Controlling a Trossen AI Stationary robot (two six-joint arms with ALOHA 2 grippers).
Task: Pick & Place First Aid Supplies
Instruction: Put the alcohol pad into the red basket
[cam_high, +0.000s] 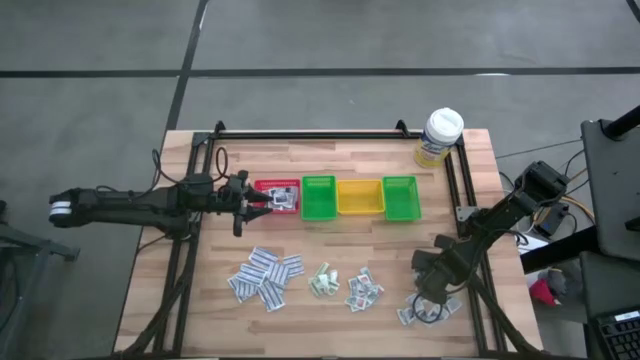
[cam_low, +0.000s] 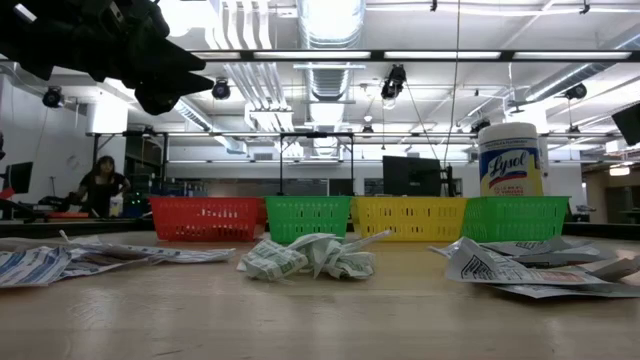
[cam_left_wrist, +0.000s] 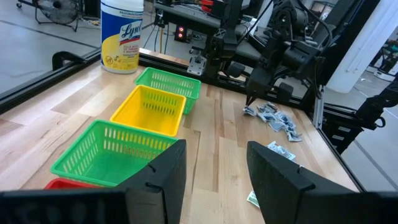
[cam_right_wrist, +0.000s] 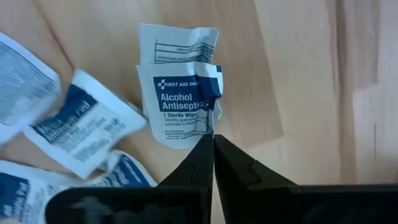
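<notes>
Right end effector (cam_right_wrist: 213, 144) is pinched closed on the edge of an alcohol antiseptic wipe packet (cam_right_wrist: 180, 112), down in the lower right of the high view among the blue-print packets (cam_high: 425, 308) on the desk (cam_high: 500, 160). Left end effector (cam_high: 262, 200) hangs open over the red bin (cam_high: 280, 186), left of center.

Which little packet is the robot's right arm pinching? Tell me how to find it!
Start at the Lysol bottle on the wooden table and go along that side to the opposite corner, where the right gripper is down on a pile of blue-and-white packets. Its shut jaws pinch the alcohol antiseptic wipe packet: the only one whose label reads plainly, with a crumpled edge at the jaw tips.
</notes>
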